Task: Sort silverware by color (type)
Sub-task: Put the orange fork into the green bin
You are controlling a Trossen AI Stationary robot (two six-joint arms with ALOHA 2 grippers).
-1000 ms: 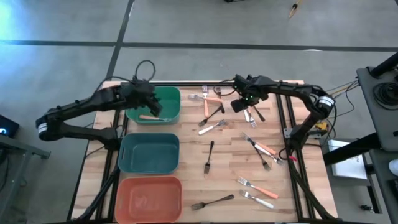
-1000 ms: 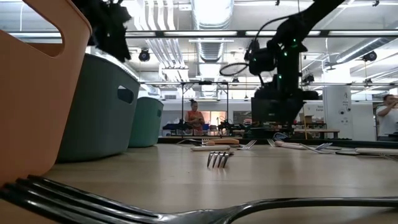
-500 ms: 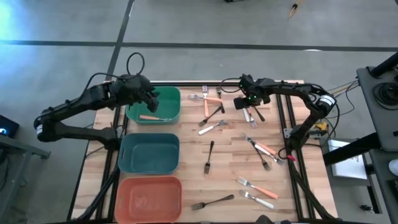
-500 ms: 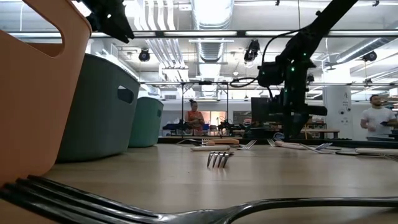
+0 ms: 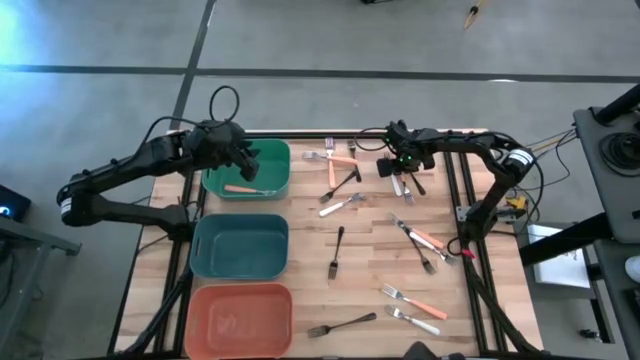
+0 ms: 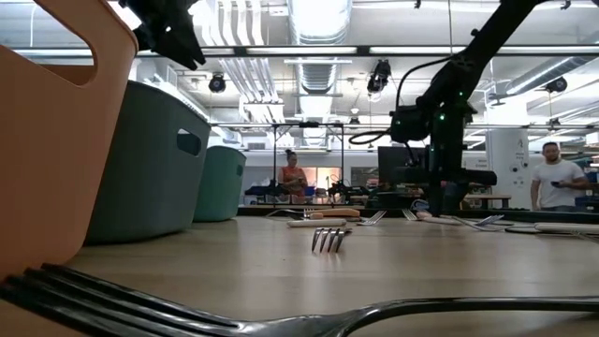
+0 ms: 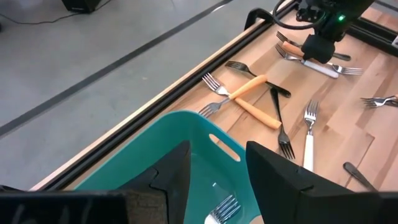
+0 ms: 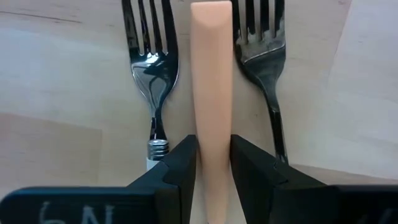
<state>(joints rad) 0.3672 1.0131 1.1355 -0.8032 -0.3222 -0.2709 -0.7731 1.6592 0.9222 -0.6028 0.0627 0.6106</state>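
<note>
One orange-pink fork handle [image 8: 211,87] between right gripper [image 8: 213,163] fingers, touching both.

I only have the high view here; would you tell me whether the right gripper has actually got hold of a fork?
Observer: Yes. The right gripper is closed against both sides of an orange fork by its handle.
Operator: Is anything crowding it?
Observer: A white-handled fork and a dark fork lie close alongside, one on each side.
Operator: And the left gripper?
Observer: The left gripper is open and empty above the green bin, with the tines of a fork in the bin showing inside.
</note>
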